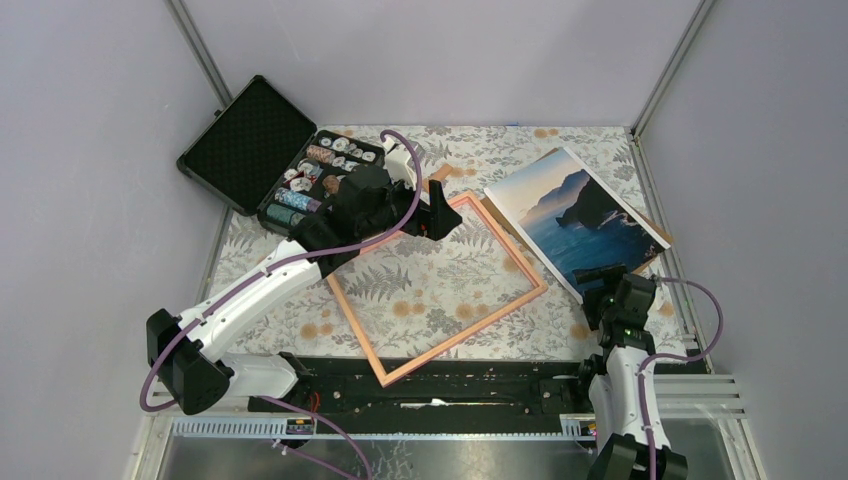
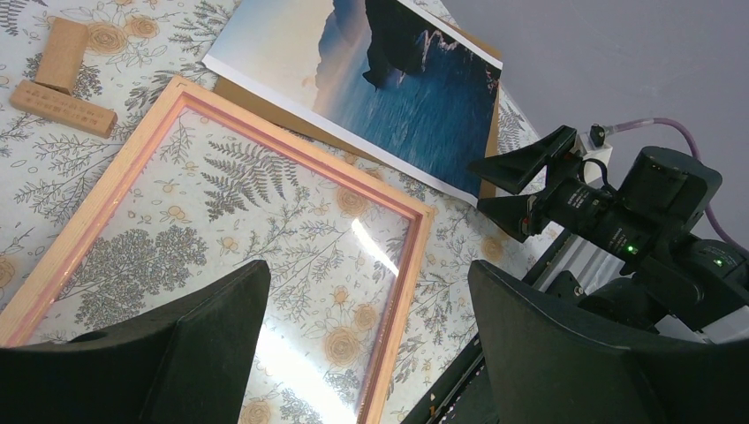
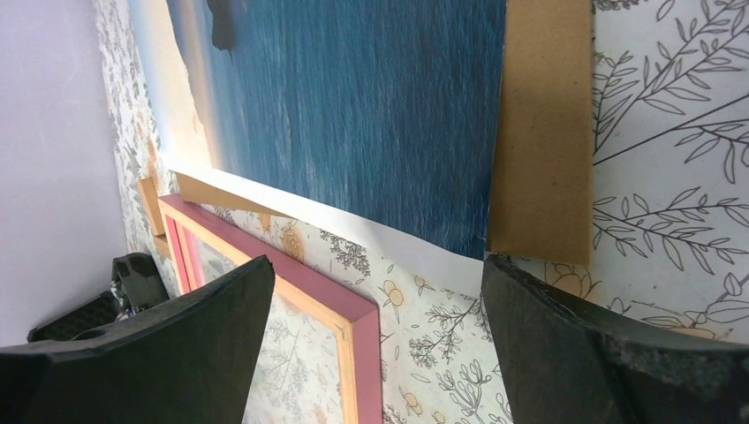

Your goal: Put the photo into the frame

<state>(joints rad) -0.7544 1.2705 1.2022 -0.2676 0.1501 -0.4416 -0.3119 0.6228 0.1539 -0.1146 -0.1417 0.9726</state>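
Observation:
The photo [image 1: 575, 215], a blue mountain and sky print, lies face up at the right on a brown board [image 3: 539, 132]. It also shows in the left wrist view [image 2: 397, 79] and the right wrist view [image 3: 371, 115]. The frame [image 1: 506, 241], pinkish-orange with thin rails, lies flat in the middle of the table, beside the photo and apart from it. My left gripper [image 1: 440, 215] is open and empty over the frame's far corner; a rail [image 2: 402, 291] passes between its fingers below. My right gripper [image 1: 603, 277] is open and empty at the photo's near edge, to the right of the frame's corner [image 3: 353, 309].
An open black case [image 1: 250, 140] with spools stands at the back left. Two small wooden blocks [image 2: 62, 106] lie beside the frame's far corner. Grey walls close in the table on three sides. The black base rail [image 1: 430, 385] runs along the near edge.

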